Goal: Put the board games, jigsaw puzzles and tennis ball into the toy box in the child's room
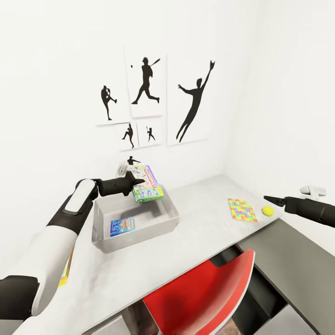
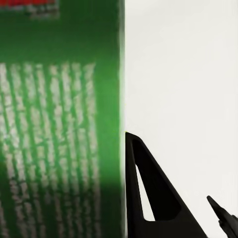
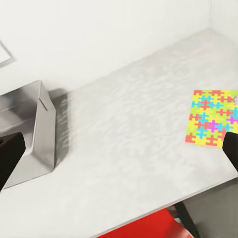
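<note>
White-walled room with athlete silhouette prints (image 1: pixel 146 97), marbled counter (image 1: pixel 195 223), toy box (image 1: pixel 139 230) holding blue game (image 1: pixel 122 226), left gripper (image 1: pixel 137 182) pinching green game (image 1: pixel 148 193) above it, puzzle (image 1: pixel 242 210) beside ball (image 1: pixel 267 211), right gripper (image 1: pixel 271 200) state unclear.

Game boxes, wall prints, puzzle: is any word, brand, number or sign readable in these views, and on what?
None can be read.
Green board game by the left hand: rows of white print, blurred in the left wrist view.
Small blue board game in the toy box: print too small.
Jigsaw puzzle: coloured pieces, no text.
Wall prints: silhouettes only.
</note>
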Motion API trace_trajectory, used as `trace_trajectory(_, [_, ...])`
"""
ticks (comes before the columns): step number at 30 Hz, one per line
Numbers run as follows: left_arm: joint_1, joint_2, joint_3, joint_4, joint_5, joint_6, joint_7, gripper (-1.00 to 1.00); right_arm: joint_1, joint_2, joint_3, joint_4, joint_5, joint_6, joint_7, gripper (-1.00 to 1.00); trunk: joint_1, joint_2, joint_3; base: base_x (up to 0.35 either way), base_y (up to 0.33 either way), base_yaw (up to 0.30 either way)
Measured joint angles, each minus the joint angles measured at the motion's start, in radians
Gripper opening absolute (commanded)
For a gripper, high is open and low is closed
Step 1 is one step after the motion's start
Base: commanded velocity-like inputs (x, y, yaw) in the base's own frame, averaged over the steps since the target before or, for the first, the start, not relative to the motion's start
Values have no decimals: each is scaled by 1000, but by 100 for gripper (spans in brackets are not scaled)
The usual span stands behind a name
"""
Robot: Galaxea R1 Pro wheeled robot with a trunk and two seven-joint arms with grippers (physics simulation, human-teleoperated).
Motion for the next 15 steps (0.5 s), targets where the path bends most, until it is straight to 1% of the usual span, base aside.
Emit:
trace_trajectory(6, [0, -1, 2, 55, 7, -6, -7, -100, 0, 0, -2, 0, 0, 0, 1, 100, 0, 0, -9, 0, 0, 0])
trace_trajectory(8, [0, 0, 3, 91, 9, -10, -30, -100, 0, 0, -3, 0, 0, 0, 1, 100, 0, 0, -12, 0, 0, 0])
trace_trajectory(9, [-2, 1, 3, 125, 11, -12, -55, -100, 0, 0, -3, -1, 0, 0, 1, 100, 0, 0, -14, 0, 0, 0])
trace_trajectory(13, [-5, 1, 2, 163, 12, -14, -87, -100, -1, 0, -4, -1, 0, 0, 1, 100, 0, 0, -20, 0, 0, 0])
trace_trajectory(15, [-6, 1, 2, 170, 13, -14, -93, -100, -1, 0, -4, -1, 0, 0, 1, 100, 0, 0, -23, 0, 0, 0])
